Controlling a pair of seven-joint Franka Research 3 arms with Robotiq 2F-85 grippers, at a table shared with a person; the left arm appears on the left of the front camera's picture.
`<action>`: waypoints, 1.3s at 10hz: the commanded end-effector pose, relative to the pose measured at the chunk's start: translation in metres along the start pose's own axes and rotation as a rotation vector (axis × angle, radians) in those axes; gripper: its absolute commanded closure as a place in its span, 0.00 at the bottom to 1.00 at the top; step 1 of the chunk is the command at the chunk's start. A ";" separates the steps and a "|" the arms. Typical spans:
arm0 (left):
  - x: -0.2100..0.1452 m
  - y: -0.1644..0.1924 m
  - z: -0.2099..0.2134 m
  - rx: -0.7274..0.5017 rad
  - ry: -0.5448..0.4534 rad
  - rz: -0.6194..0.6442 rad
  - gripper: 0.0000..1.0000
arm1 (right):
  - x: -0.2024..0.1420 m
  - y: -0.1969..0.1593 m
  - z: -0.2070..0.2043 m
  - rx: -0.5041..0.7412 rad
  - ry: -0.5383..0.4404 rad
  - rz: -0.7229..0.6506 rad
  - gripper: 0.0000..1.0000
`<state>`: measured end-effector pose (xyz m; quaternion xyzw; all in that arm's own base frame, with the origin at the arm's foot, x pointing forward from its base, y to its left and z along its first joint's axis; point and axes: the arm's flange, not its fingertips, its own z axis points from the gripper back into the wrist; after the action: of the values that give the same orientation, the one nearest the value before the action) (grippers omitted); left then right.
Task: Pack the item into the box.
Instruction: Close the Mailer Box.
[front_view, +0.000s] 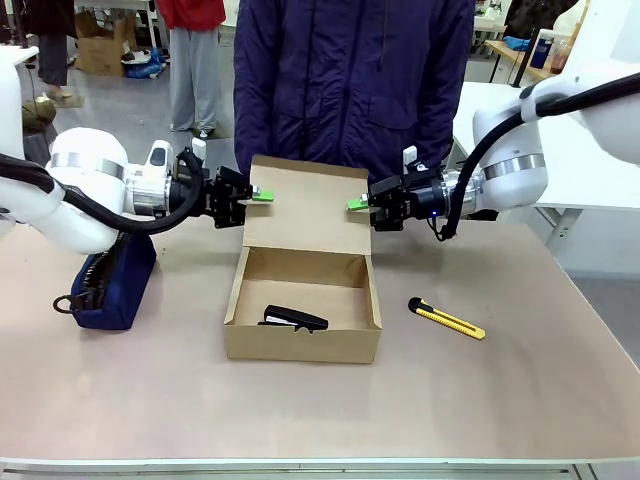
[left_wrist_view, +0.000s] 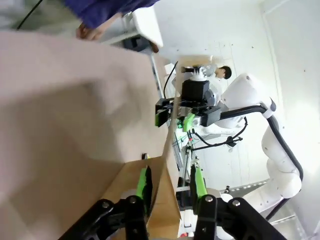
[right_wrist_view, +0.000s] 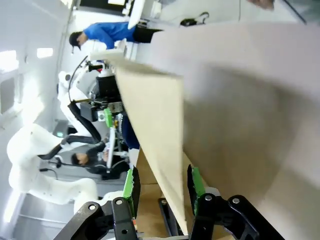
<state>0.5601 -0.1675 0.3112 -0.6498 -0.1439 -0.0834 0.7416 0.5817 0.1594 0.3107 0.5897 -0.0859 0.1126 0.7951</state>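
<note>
Already packed: black stapler lay at 7 o'clock inside the cardboard box. Closing looked in hand: left gripper and right gripper straddled the lid flap at 9 and 3 o'clock, jaws spread. Next probably: pinch, fold down together.

I am glossy white and rounded: my left arm at the frame's left, my right arm at the upper right, each with a silver band near the wrist. Thick black cables loop along both. My left gripper and right gripper are black and boxy, with bright green pads and silvery screw heads at the finger bases.
</note>
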 end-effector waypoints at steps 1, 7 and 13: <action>-0.024 -0.027 -0.001 -0.028 -0.064 -0.159 0.57 | -0.020 0.015 -0.003 -0.049 -0.061 0.167 0.47; -0.052 -0.061 0.005 0.060 -0.119 -0.400 0.57 | -0.043 0.051 0.004 0.012 -0.080 0.606 0.47; -0.084 -0.080 0.008 -0.014 -0.028 -0.523 0.57 | -0.082 0.079 -0.001 0.034 -0.052 1.034 0.47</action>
<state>0.4704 -0.1804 0.3609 -0.5993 -0.3035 -0.2391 0.7011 0.4940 0.1707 0.3649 0.5100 -0.3523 0.4566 0.6381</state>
